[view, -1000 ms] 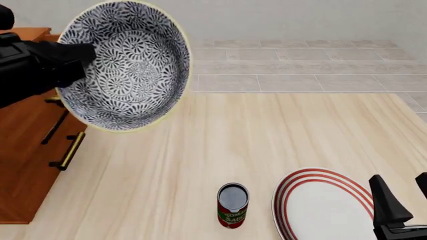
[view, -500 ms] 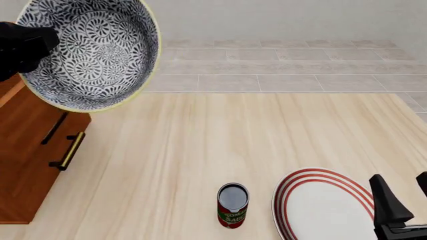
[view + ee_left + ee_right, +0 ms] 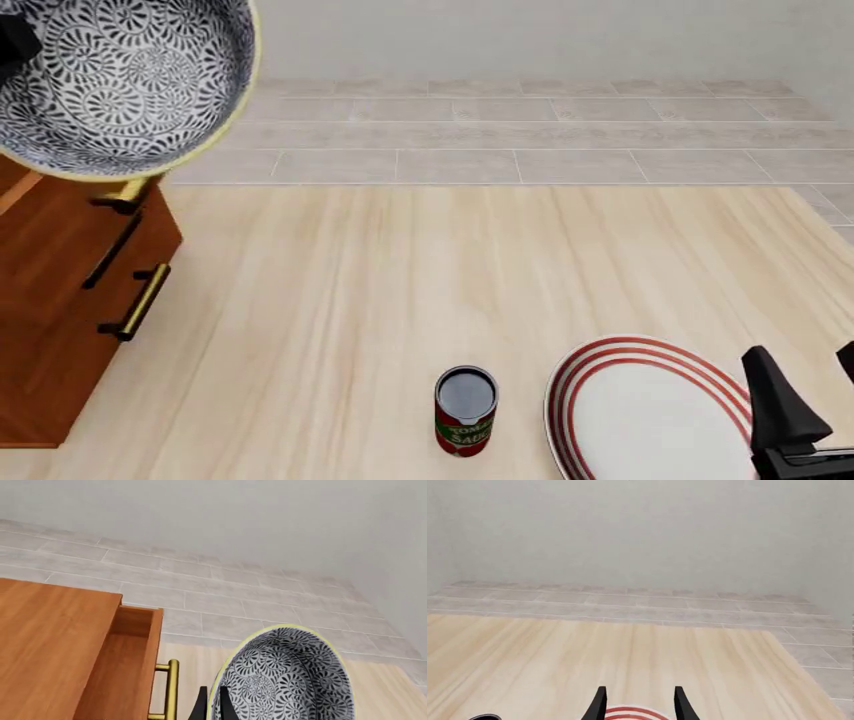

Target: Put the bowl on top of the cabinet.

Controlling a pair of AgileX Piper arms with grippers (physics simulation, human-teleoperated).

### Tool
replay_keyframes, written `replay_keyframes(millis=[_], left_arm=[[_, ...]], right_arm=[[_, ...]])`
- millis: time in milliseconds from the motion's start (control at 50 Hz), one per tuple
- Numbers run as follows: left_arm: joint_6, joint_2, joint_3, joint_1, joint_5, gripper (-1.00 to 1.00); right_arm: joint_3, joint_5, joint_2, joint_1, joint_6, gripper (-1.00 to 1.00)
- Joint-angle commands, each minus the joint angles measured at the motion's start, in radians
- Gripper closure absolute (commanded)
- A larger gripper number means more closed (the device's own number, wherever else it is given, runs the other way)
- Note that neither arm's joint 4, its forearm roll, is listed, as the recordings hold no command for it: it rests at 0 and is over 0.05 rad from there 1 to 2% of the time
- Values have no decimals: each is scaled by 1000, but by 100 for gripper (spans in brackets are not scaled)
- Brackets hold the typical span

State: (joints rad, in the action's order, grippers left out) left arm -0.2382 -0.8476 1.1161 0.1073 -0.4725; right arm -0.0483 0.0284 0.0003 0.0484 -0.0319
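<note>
Matte black all over, this robot. The right gripper shows two plain black fingers, broad at the base and narrowing to blunt wedge tips, rising from a black block with a thin pale edge line. From the right wrist they read as two slim, dark, tapered blades. The left gripper's fingers are two thin black slivers. No cables, screws or markings show.

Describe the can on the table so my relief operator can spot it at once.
Start from the wooden table in the front view and go to its near edge. The small can stands upright there, just left of the red-ringed white plate. It alone has a red label and a grey metal top.
</note>
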Motion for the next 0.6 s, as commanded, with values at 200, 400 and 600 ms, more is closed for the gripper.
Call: replay_keyframes(millis=[200, 400, 600], left_arm=[[-64, 25, 29, -109, -9, 100], [-83, 33, 37, -147, -7, 100], [-80, 31, 37, -176, -4, 100]], right_arm=[[3, -2, 0, 1, -1, -100], [5, -3, 0, 1, -1, -100], [14, -9, 0, 0, 1, -100]])
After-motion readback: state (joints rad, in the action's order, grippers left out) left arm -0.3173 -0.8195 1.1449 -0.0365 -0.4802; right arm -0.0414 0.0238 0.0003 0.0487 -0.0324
